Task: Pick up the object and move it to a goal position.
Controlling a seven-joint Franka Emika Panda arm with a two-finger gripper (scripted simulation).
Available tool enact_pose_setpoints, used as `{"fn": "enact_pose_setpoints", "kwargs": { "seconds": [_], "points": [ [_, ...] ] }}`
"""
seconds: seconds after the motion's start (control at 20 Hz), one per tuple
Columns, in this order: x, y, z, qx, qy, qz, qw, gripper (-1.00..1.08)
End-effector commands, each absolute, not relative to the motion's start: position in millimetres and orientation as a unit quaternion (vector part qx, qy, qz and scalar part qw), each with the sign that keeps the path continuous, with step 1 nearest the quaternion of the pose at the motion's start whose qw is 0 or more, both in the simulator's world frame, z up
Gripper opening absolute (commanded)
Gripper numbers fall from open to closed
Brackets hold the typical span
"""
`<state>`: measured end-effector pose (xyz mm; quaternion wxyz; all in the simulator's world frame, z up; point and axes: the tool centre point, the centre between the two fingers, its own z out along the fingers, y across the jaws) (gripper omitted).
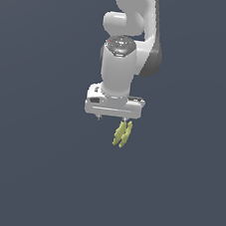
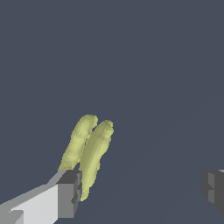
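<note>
The object [image 1: 122, 134] is a small yellow-green lump of a few long lobes. In the exterior view it shows just below the fingertip on that view's right. My white gripper [image 1: 112, 119] points straight down and is open, its fingers spread far wider than the object. In the wrist view the object [image 2: 89, 153] lies beyond one dark fingertip [image 2: 69, 192], which partly hides it. The other fingertip [image 2: 213, 187] stands well away from it, and the gripper [image 2: 140, 189] has only a wide gap between its fingers. Nothing is clamped.
Around the arm [image 1: 124, 61] there is only a plain dark blue-grey ground [image 1: 27, 174], with no other objects, edges or goal marker showing.
</note>
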<state>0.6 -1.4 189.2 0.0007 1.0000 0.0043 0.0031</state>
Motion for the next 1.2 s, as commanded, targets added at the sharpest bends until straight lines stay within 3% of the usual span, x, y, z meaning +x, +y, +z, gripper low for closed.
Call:
{"fn": "enact_pose_setpoints", "kwargs": {
  "seconds": [0.0,1.15],
  "points": [
    [1,-1,189,1.0,0.004,0.003,0.001,1.0],
    [3,5,182,1.0,-0.012,0.002,0.013,1.0]
  ]
}}
